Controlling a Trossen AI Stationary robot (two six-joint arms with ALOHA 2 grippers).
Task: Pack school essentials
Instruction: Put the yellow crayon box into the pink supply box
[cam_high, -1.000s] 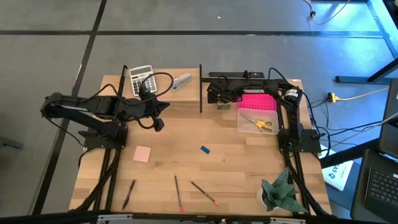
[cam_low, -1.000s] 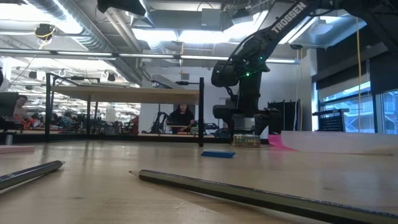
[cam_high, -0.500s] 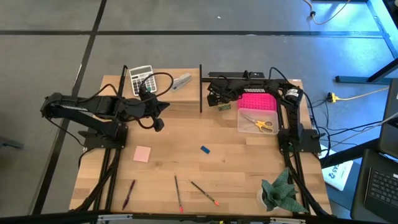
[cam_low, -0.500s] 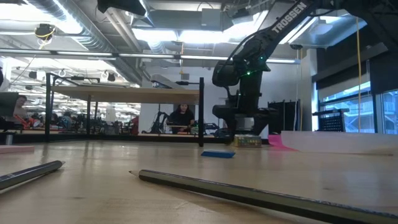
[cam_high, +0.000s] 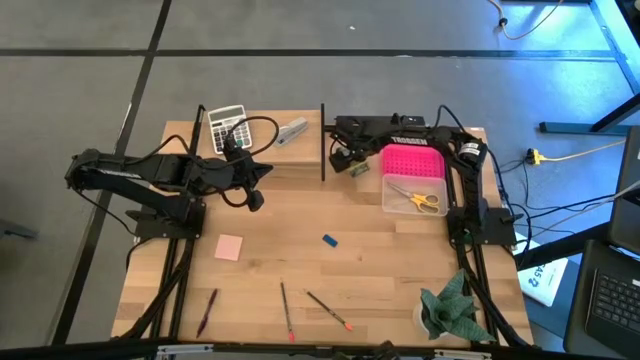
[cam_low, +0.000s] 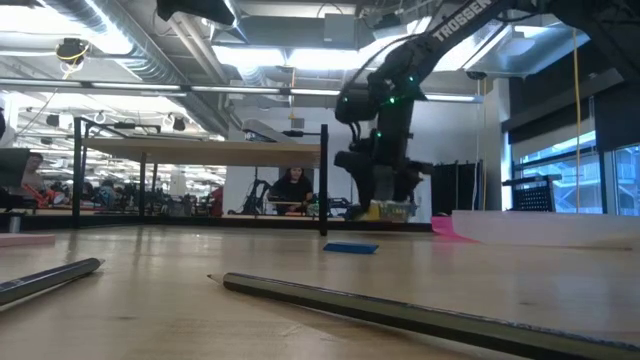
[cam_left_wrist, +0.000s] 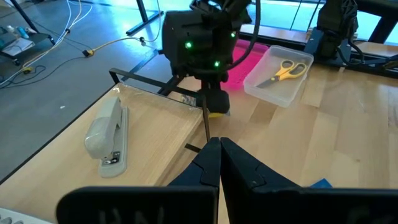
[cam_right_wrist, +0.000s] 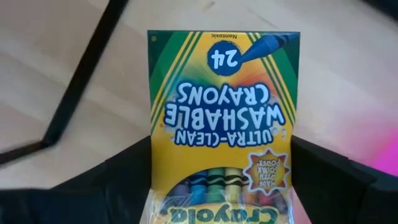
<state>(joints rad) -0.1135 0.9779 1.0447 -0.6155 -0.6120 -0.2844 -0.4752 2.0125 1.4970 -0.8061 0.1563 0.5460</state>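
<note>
My right gripper is near the table's far edge, beside the black upright post, and is shut on the yellow-green crayon box, which the low view shows as crayon box off the wood. The yellow-handled scissors lie in a clear bin. Flat on the table lie the pink note pad, the blue eraser and three pencils near the near edge. My left gripper is shut and holds nothing, hovering left of centre. My right gripper pinches the crayon box between its two fingers, one on each long side edge at the end that bears the brand name. The printed face is turned to the wrist camera and the box sticks out past the fingertips. It is lifted clear of the table.
A pink panel lies just beyond the clear bin. A calculator and a grey stapler sit on the raised far-left board, edged by a black frame post. A green plant stands at the near right corner.
My right gripper has risen with the crayon box. In the low view the box was down at table level a second ago and now hangs clear above the wood. The left arm has kept still.
</note>
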